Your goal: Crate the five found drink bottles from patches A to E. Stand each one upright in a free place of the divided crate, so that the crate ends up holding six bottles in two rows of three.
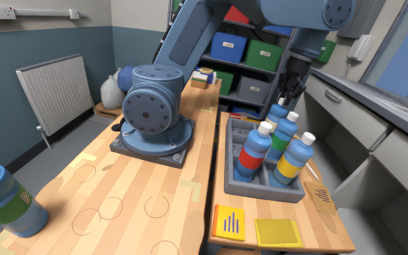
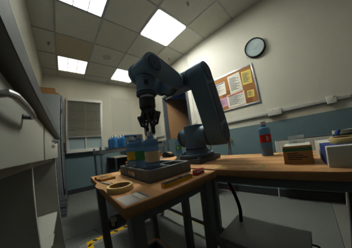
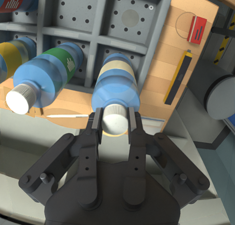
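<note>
The cream-banded bottle [image 1: 275,116] [image 2: 152,152] [image 3: 117,87] is partly hidden behind the green-banded bottle [image 1: 283,135] [image 3: 44,73] from the side camera; it stands upright in an end compartment of the grey divided crate [image 1: 258,162] [image 2: 155,169]. A red-banded bottle [image 1: 255,151] and a yellow-banded bottle [image 1: 292,162] stand in the crate too. Two compartments [image 3: 102,11] are empty. Another green-banded bottle [image 1: 5,202] stands at the near left of the long table, and a red-banded one [image 2: 265,139] stands on its far side. My gripper [image 1: 289,94] [image 2: 149,128] [image 3: 114,119] is closed around the cream-banded bottle's white cap.
Shelves with coloured bins [image 1: 246,50] stand behind the crate. The arm's base [image 1: 152,118] sits on the long table. A yellow card [image 1: 229,222] and a yellow pad [image 1: 277,232] lie in front of the crate. A tape roll [image 2: 119,187] and a red block [image 3: 197,30] lie nearby.
</note>
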